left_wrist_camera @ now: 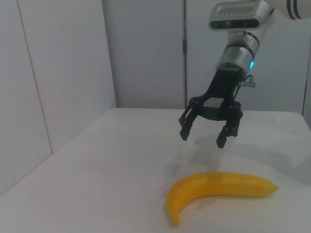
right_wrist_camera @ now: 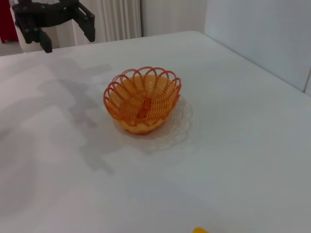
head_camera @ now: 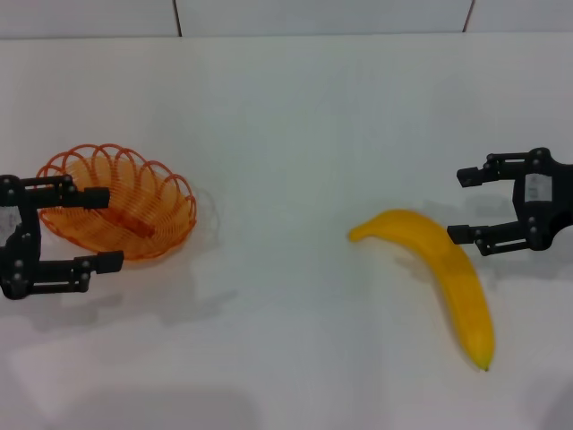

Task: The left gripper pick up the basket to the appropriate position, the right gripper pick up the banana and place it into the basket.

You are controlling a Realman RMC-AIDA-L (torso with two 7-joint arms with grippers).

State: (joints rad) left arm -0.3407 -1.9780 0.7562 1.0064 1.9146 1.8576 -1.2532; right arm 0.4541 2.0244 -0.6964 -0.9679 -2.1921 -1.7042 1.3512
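The orange wire basket (head_camera: pixel 134 210) (right_wrist_camera: pixel 142 99) stands upright on the white table at the left. My left gripper (head_camera: pixel 114 228) (right_wrist_camera: pixel 68 41) is open at the basket's left side. In the head view its upper finger overlaps the rim, while the right wrist view shows it raised and apart from the basket. The yellow banana (head_camera: pixel 448 269) (left_wrist_camera: pixel 218 187) lies flat at the right, its dark tip toward me. Just right of the banana's upper end, my right gripper (head_camera: pixel 457 206) (left_wrist_camera: pixel 203 139) hangs open above the table with nothing between its fingers.
The white table (head_camera: pixel 286 107) runs back to a pale panelled wall (head_camera: pixel 322 13). A wide bare stretch separates basket and banana. A sliver of the banana's end (right_wrist_camera: pixel 199 230) shows in the right wrist view.
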